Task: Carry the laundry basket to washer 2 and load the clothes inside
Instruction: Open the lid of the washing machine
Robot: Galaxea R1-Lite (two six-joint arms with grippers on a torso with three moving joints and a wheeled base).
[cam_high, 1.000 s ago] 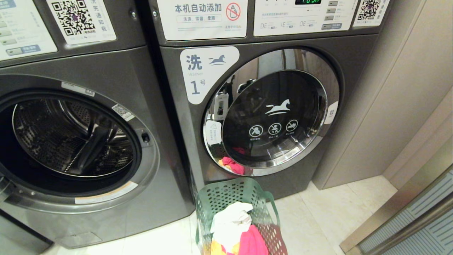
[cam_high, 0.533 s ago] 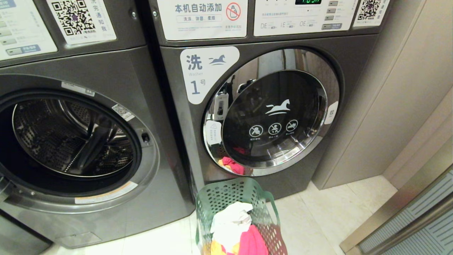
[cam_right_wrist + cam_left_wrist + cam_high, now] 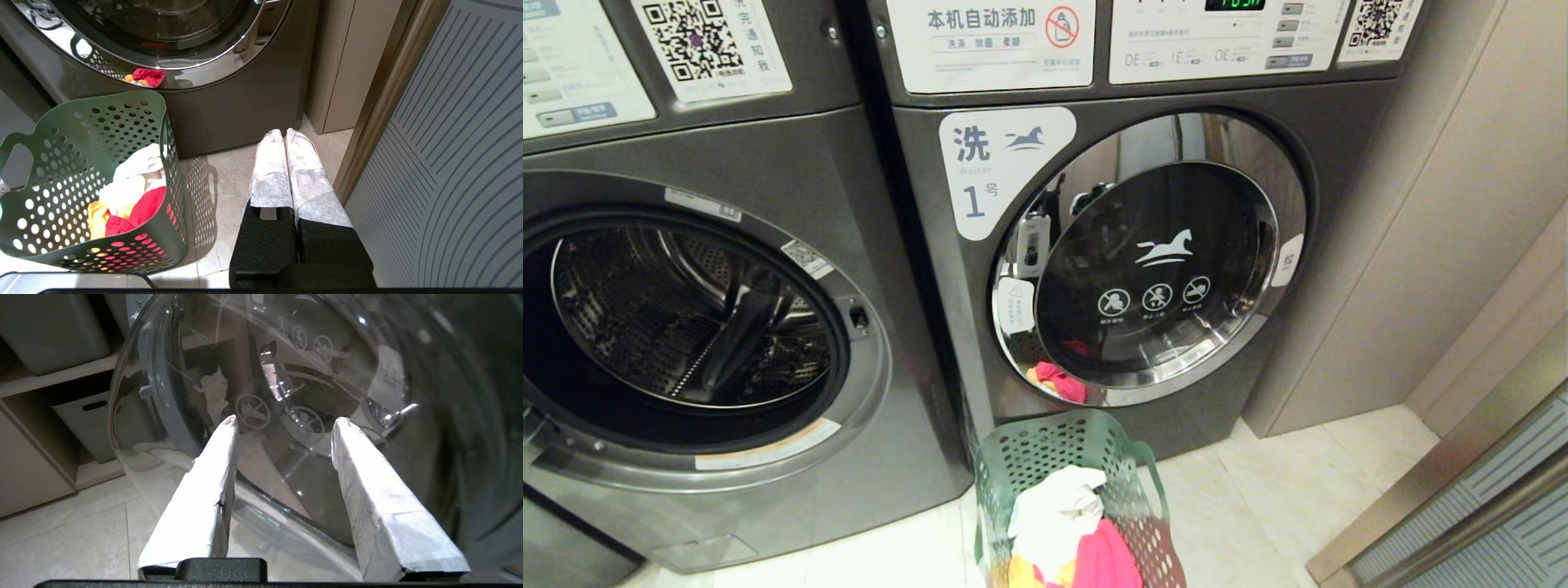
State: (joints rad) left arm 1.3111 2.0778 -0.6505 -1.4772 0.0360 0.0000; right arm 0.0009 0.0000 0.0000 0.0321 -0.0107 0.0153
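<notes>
The dark green laundry basket (image 3: 1045, 457) (image 3: 81, 134) stands on the floor in front of the right-hand washer. In it lie the clothes (image 3: 1062, 523) (image 3: 130, 192): white on top, with pinkish-red and yellow-orange below. The left-hand washer, washer 2 (image 3: 686, 318), has its drum open and its numeral is out of view. My left gripper (image 3: 287, 420) is open just before that washer's swung-out glass door (image 3: 327, 355), with nothing between its fingers. The right gripper (image 3: 284, 131) is shut and empty, low over the floor to the right of the basket. Neither arm shows in the head view.
The washer labelled 1 (image 3: 1152, 261) is closed directly behind the basket. A beige cabinet panel (image 3: 1421, 204) and a striped sliding panel (image 3: 449, 143) close in the right side. Shelves with grey bins (image 3: 53, 330) stand beyond the open door.
</notes>
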